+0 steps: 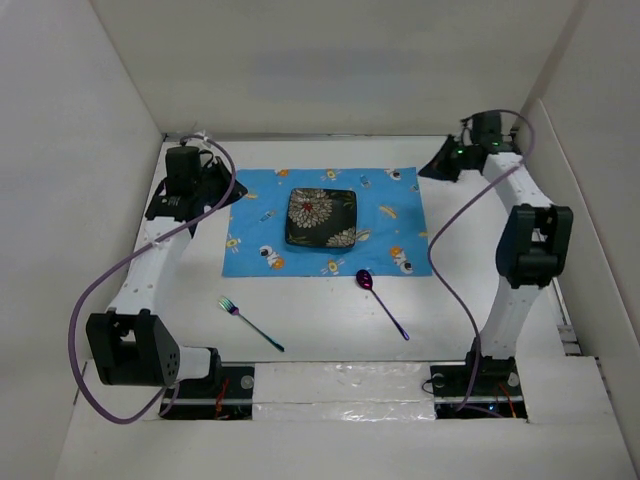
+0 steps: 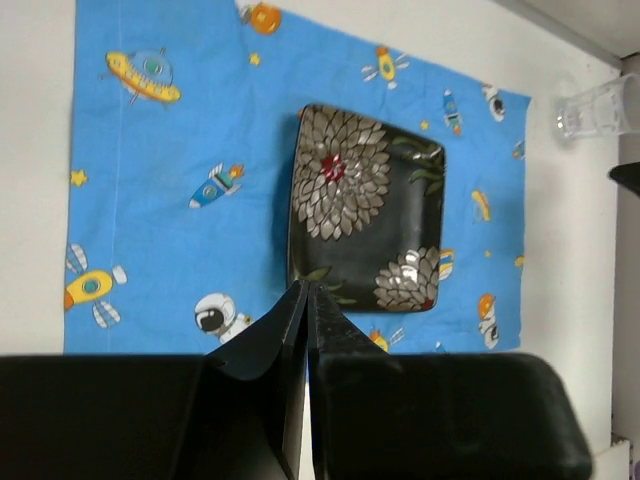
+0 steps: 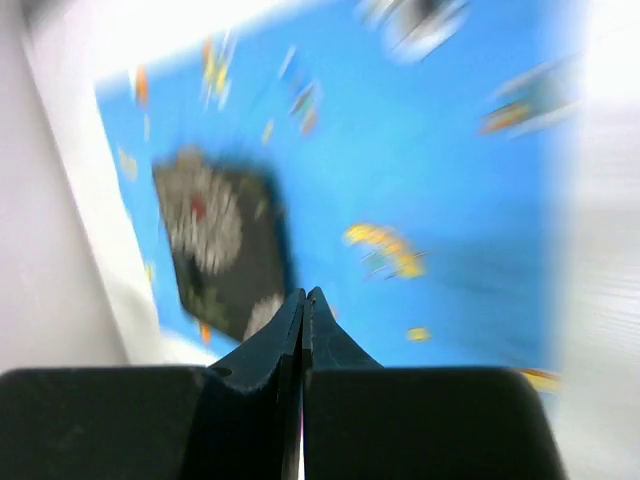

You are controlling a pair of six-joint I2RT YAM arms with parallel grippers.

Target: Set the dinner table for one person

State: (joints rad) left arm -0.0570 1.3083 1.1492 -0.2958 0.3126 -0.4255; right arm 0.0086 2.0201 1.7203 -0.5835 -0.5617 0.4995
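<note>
Count on the dinner table (image 1: 320,325), the white surface that fills the floor of the walled enclosure: one placemat, one plate, one fork, one spoon, one glass; two arms. The blue cartoon-print placemat (image 1: 400,215) lies flat at the centre of the table, toward the far side. One black square plate (image 1: 321,217) with a floral pattern sits on it, roughly at its middle and fully inside its edges. One fork (image 1: 250,325) lies on bare table near and left of the placemat, apart from it, tines toward the far left. One purple spoon (image 1: 383,300) lies right of the fork, well apart from it, its bowl just at the near edge of the placemat and its handle running near and right. One clear glass (image 2: 597,108) stands upright on bare table just off the far right corner of the placemat; it shows only in the left wrist view. The left gripper (image 2: 306,285) hangs at the far left beside the placemat, fingers pressed together with nothing between them. The right gripper (image 3: 305,292) is at the far right, fingers likewise together and empty; that wrist view is blurred.
</note>
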